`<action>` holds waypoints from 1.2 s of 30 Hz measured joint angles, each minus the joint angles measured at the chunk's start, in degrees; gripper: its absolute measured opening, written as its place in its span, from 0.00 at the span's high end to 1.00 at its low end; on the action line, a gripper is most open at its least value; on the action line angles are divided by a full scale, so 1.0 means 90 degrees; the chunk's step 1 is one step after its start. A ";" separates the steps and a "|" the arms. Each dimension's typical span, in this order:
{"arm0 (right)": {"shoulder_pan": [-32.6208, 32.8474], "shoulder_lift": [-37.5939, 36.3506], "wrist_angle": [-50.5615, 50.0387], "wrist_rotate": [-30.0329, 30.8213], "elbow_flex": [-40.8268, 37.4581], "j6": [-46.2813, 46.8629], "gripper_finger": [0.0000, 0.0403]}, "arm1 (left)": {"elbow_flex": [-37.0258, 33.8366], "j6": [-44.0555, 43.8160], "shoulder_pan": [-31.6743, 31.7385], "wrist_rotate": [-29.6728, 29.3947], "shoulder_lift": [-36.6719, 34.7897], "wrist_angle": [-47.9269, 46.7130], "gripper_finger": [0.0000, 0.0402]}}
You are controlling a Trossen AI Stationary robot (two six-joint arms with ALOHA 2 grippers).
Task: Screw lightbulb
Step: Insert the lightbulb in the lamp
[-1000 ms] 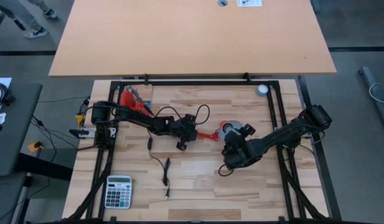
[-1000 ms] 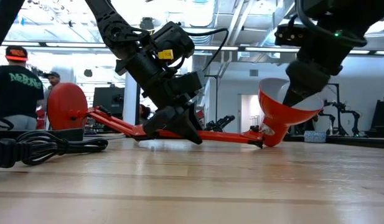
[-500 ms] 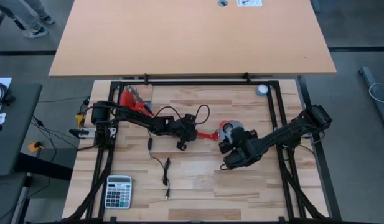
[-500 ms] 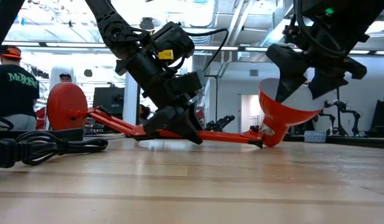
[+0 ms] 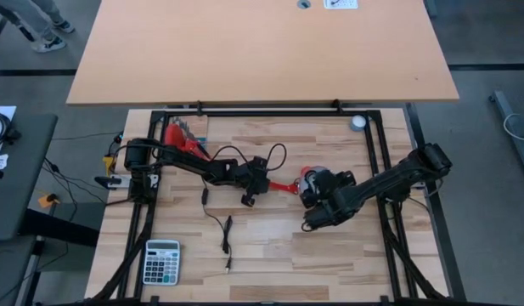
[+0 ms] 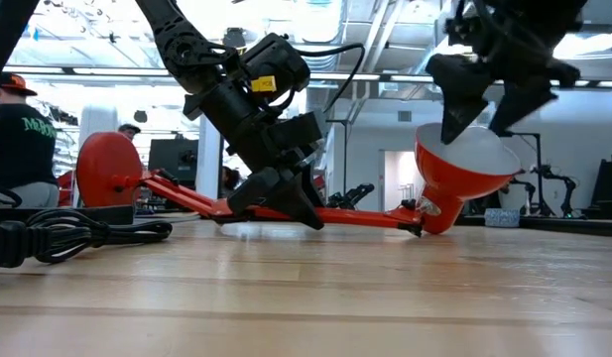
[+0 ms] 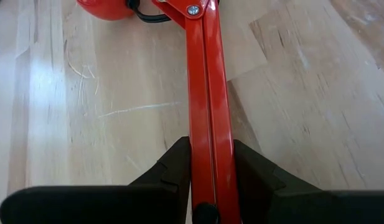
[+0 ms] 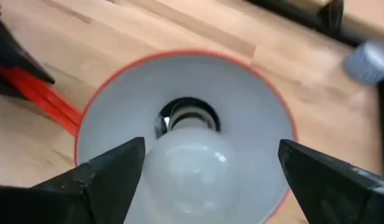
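Two hands working: right hand [image 8: 207,180] is hanging spread apart around the fragile, slippery lightbulb [image 8: 190,163]; left hand [image 7: 207,180] is clamping the lamp arm [image 7: 207,93].

Overhead, table-level and two wrist views share the red lamp [image 5: 283,184].

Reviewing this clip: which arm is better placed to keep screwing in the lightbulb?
Right. Its gripper is open around the lightbulb in the lamp shade; the left gripper is clamping the lamp arm.
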 joint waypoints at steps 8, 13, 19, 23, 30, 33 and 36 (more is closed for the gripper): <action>0.0515 -0.0002 -0.0034 0.0026 0.0404 -0.3762 0.05 | 0.0000 0.0000 0.0000 -0.0022 0.0000 -0.0019 0.80; 0.1222 -0.0002 0.0393 0.0050 0.0066 -0.5527 0.04 | 0.0000 -0.0005 0.0000 -0.0036 0.0000 -0.0019 0.80; 0.1407 -0.0005 0.0516 0.0378 -0.0293 -0.5477 0.02 | 0.0000 -0.0012 0.0002 -0.0043 0.0000 -0.0019 0.80; 0.1189 -0.0005 0.0779 0.0400 -0.0530 -0.5773 0.02 | 0.0000 -0.0007 0.0002 -0.0049 0.0000 -0.0017 0.80; 0.0831 -0.0010 0.1224 0.0449 -0.0792 -0.6404 0.02 | 0.0000 -0.0005 0.0005 -0.0087 0.0005 -0.0017 0.80; 0.0745 -0.0010 0.1200 0.0502 -0.0811 -0.6411 0.03 | 0.0000 -0.0017 0.0015 -0.0101 0.0005 -0.0018 0.80; 0.0702 -0.0010 0.1210 0.0514 -0.0811 -0.6535 0.06 | 0.0000 -0.0015 0.0015 -0.0104 0.0005 -0.0019 0.80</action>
